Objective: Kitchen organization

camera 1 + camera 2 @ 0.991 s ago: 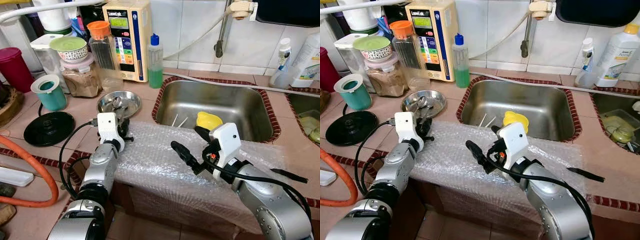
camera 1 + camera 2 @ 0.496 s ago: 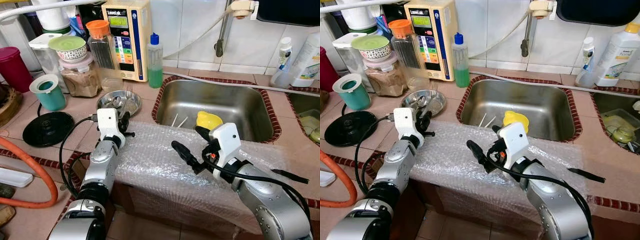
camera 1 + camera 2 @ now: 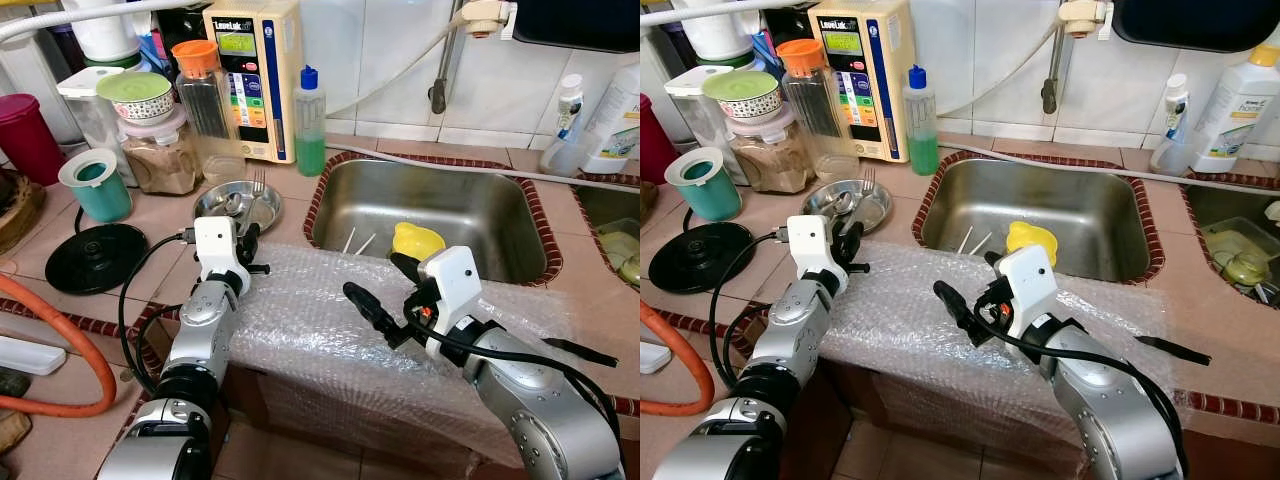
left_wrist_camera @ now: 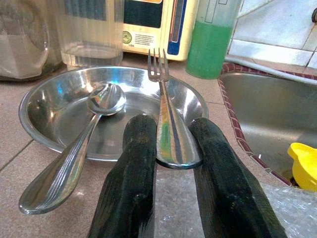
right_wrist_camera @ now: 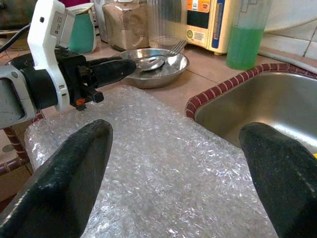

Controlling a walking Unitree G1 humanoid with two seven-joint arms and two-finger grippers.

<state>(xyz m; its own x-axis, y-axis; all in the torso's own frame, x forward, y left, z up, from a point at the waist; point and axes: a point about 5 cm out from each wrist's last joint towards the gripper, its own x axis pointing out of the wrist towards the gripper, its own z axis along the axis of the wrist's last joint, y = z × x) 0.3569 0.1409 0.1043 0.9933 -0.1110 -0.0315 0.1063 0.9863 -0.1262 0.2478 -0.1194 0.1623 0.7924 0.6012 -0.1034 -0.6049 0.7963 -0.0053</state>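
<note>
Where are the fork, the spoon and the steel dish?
fork [image 4: 166, 116], left wrist view, middle of its handle
spoon [image 4: 105, 97], left wrist view, its bowl
steel dish [image 4: 34, 101], left wrist view, its near rim

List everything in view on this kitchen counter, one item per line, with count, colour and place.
Round steel dish: 1, silver, counter left of the sink.
Steel spoon: 1, silver, lying in the dish.
Steel fork: 1, silver, tines over the dish, handle between the left tool's fingers.
Steel sink basin: 1, silver, counter centre.
Yellow plastic piece: 1, yellow, in the sink.
Bubble wrap sheet: 1, clear, draped over the counter's front edge.
Green liquid bottle: 1, green with blue cap, by the wall.
Teal cup: 1, teal, counter left.
Black round base: 1, black, counter left.
Left tool: shut on the fork.
Right tool: open, above the bubble wrap.
</note>
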